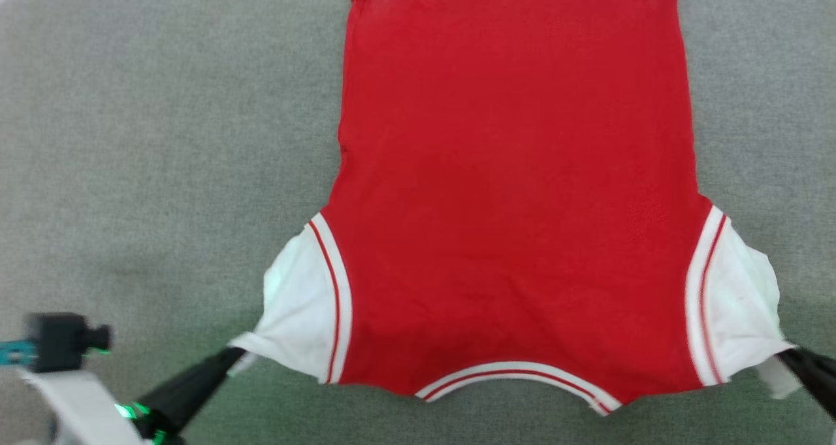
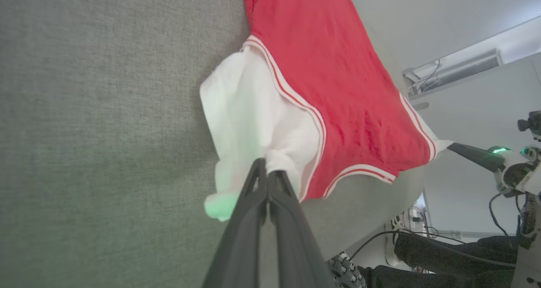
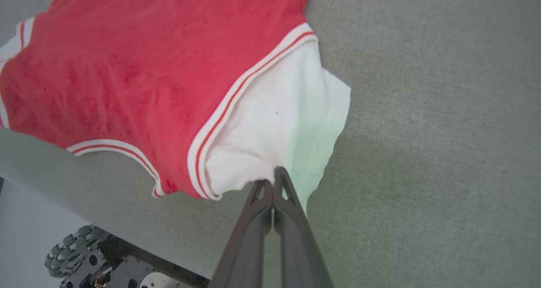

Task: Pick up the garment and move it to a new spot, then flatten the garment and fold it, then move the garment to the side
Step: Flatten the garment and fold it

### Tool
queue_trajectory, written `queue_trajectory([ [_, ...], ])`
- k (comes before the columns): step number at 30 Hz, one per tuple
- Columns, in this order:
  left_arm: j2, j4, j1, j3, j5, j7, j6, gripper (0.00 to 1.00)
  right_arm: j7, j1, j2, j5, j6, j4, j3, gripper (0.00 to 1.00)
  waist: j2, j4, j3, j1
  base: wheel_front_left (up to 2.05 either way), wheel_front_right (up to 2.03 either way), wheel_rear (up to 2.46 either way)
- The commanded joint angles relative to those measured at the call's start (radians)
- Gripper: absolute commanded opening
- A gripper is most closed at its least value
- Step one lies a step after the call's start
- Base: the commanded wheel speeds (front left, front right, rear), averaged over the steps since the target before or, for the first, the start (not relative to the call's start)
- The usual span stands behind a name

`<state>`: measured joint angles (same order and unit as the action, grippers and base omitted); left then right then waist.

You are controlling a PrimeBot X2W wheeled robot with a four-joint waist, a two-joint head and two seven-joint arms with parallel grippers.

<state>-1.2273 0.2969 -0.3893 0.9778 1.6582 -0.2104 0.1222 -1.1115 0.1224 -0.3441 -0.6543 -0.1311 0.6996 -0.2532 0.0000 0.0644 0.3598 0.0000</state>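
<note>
The garment is a bright red jersey spread flat on the grey table, collar trim toward me and hem at the far edge. White sleeve fabric sticks out at both near corners. My left gripper is shut on the left white sleeve; in the left wrist view the gripper pinches the garment at that sleeve's tip. On the other side my right gripper is shut on the right white sleeve, and the right wrist view shows the gripper clamped on the garment. No number shows on this side.
A grey fabric-covered table lies under everything, with bare cloth to the left and right of the jersey. Its near edge drops off close behind the collar. The robot's wheeled base sits below that edge.
</note>
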Motion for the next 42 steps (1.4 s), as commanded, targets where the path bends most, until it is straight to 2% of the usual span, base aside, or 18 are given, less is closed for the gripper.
queue_trajectory([
  [1,0.025,-0.005,-0.006,0.006,-0.014,0.011,-0.003,0.00,-0.009,-0.011,-0.007,-0.001,0.001,-0.011,0.016,0.00,0.0000,0.003,0.009,0.0000,0.00,0.00,0.00],
  [7,0.138,-0.112,-0.053,0.035,-0.035,0.077,0.002,0.00,-0.003,-0.053,-0.029,0.003,0.001,-0.135,0.114,0.00,0.0000,0.013,0.031,0.0000,0.00,0.00,0.00],
  [14,0.251,-0.277,-0.089,0.076,-0.089,0.120,0.003,0.00,0.074,-0.077,-0.064,0.027,0.001,-0.313,0.214,0.00,0.0000,0.019,0.050,0.0000,0.00,0.00,0.00],
  [20,0.318,-0.375,-0.101,0.100,-0.114,0.132,-0.001,0.00,0.148,-0.085,-0.102,0.043,0.001,-0.449,0.286,0.00,0.0000,0.021,0.060,0.0000,0.00,0.00,0.00],
  [28,0.349,-0.427,-0.091,0.116,-0.131,0.129,0.000,0.00,0.215,-0.079,-0.140,0.031,0.004,-0.542,0.350,0.00,0.0000,0.015,0.034,0.0000,0.00,0.00,0.00],
  [29,0.351,-0.422,-0.089,0.116,-0.132,0.126,0.001,0.00,0.221,-0.082,-0.147,0.028,0.004,-0.540,0.364,0.25,0.0000,0.013,0.031,0.0000,0.00,0.00,0.00],
  [30,0.353,-0.417,-0.089,0.114,-0.135,0.118,0.002,0.00,0.243,-0.092,-0.161,0.030,0.003,-0.519,0.385,0.38,0.0000,0.012,0.028,0.0000,0.00,0.00,0.00],
  [31,0.354,-0.412,-0.087,0.111,-0.134,0.115,0.002,0.00,0.267,-0.102,-0.164,0.037,0.002,-0.508,0.384,0.84,0.0000,0.011,0.024,0.0000,0.00,0.00,0.00],
  [32,0.354,-0.407,-0.086,0.111,-0.135,0.110,0.002,0.00,0.285,-0.107,-0.168,0.035,0.002,-0.495,0.386,1.00,0.0000,0.010,0.019,0.0000,0.00,0.00,0.00],
  [37,0.342,-0.372,-0.074,0.103,-0.131,0.090,0.004,0.00,0.278,-0.117,-0.185,0.005,0.001,-0.384,0.342,1.00,0.0000,0.004,0.002,0.0000,0.00,0.00,0.00],
  [40,0.332,-0.345,-0.075,0.104,-0.143,0.087,-0.001,0.00,0.233,-0.151,-0.176,-0.046,0.001,-0.283,0.283,1.00,0.0000,0.005,0.004,0.0000,0.00,0.00,0.00],
  [42,0.328,-0.328,-0.080,0.098,-0.150,0.080,-0.009,0.00,0.186,-0.172,-0.200,-0.045,0.001,-0.219,0.241,1.00,0.0000,0.009,0.011,0.0000,0.00,0.00,0.00],
])
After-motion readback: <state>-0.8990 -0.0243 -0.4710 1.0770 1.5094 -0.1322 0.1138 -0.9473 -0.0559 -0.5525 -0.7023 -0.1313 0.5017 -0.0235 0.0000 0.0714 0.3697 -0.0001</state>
